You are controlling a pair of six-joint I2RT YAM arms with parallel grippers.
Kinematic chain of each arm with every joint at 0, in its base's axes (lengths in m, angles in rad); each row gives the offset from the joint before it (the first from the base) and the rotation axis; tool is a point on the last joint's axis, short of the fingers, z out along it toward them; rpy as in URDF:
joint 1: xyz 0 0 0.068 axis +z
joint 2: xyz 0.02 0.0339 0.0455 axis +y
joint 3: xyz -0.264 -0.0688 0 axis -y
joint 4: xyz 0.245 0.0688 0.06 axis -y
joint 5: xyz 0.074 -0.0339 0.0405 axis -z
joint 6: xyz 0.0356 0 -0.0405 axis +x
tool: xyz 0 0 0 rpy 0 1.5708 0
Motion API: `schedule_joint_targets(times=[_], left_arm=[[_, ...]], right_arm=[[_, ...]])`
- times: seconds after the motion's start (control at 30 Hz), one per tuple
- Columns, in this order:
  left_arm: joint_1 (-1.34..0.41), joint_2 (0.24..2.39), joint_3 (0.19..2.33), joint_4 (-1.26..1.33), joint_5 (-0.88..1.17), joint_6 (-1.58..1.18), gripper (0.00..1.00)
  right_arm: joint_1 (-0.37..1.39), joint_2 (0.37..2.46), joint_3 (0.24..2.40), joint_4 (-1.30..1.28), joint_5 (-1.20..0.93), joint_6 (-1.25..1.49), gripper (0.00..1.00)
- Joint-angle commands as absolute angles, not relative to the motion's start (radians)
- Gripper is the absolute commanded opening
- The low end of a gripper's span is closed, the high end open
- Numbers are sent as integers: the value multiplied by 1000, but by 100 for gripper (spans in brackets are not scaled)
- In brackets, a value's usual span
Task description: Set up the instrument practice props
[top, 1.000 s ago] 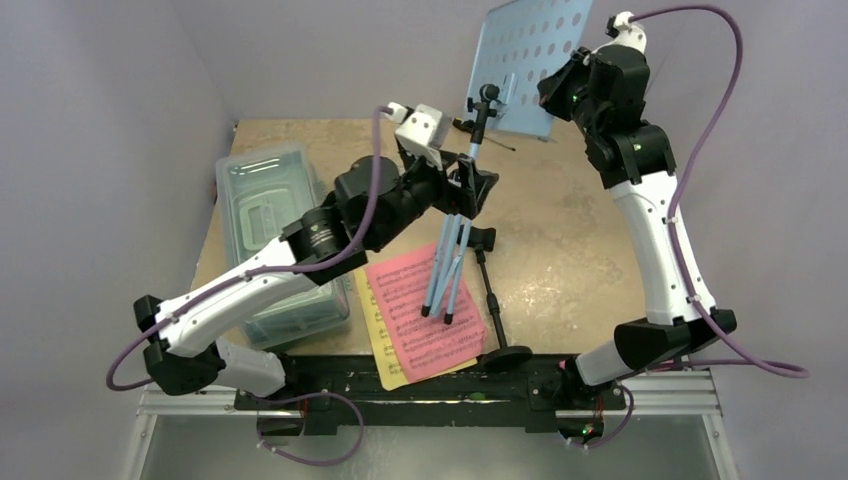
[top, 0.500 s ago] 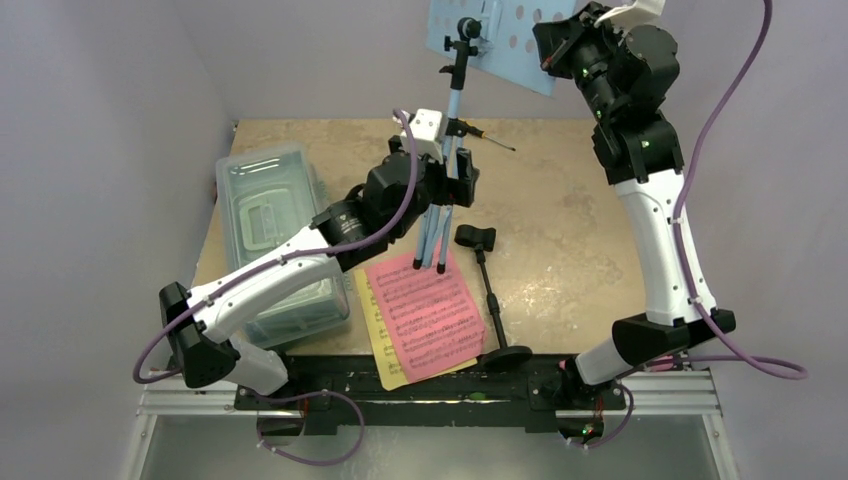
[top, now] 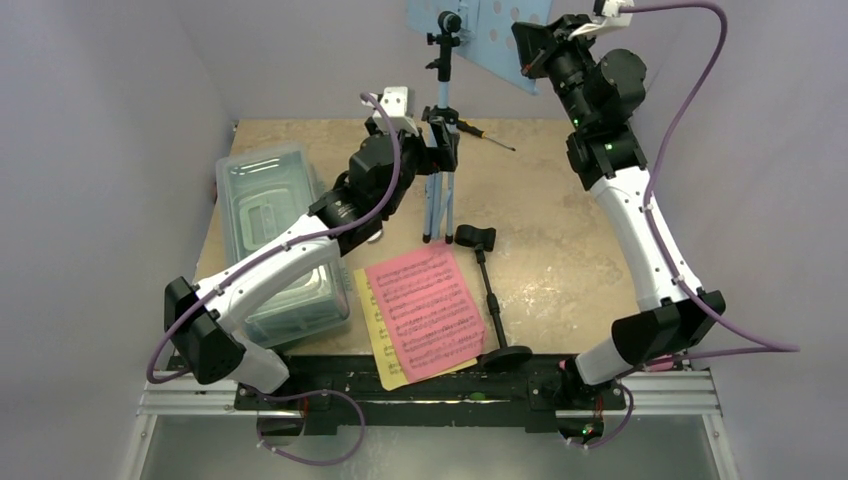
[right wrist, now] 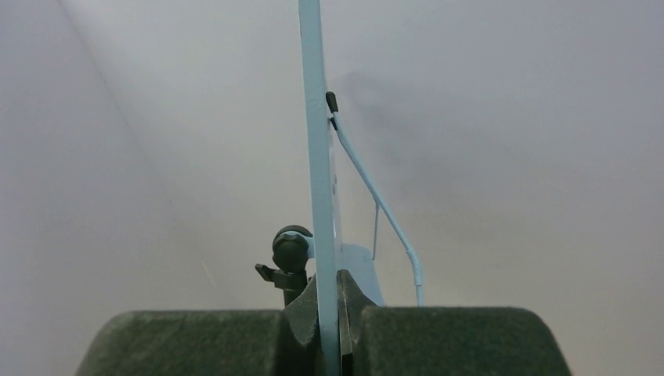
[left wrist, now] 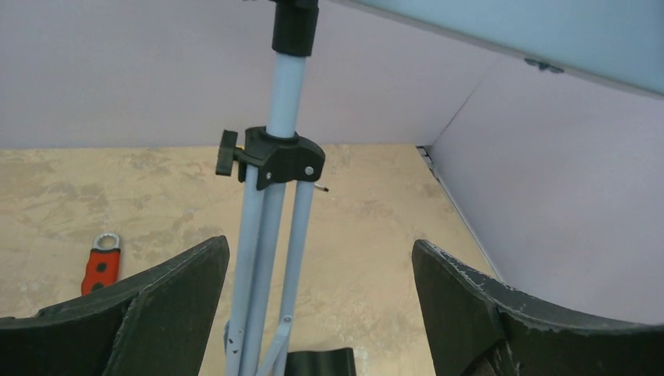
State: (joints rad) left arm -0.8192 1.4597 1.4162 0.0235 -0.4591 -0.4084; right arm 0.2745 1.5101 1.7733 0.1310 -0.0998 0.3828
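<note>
music stand (top: 437,195) upright over back of desk (top: 560,230), panel (top: 480,30) edge pinched in shut right fingers (right wrist: 301,321) for steadying; left fingers (left wrist: 172,290) spread wide around folded legs (left wrist: 266,298), untouching, likely letting go.

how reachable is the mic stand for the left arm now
Probably yes: its jaws stand open, gripping nothing, and the mic stand lies uncovered nearby. The music stand pole between the jaws must be cleared first.

Your three views
Overhead looked down on the surface (top: 560,230); both wrist cameras sat close, sharing the music stand (left wrist: 286,94).
</note>
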Motion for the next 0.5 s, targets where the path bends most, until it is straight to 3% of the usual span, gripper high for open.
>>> schedule_joint_targets(times=[0.0, 0.23, 0.47], left_arm=[[-774, 1480, 1473, 106, -471, -395, 87], [-729, 1475, 1472, 105, -405, -425, 87], [-724, 1450, 1448, 88, -351, -440, 86]], right_arm=[[274, 1455, 1903, 757, -66, 396, 0], [275, 1499, 1929, 851, -72, 262, 0], [274, 1394, 1682, 1045, -23, 131, 0]])
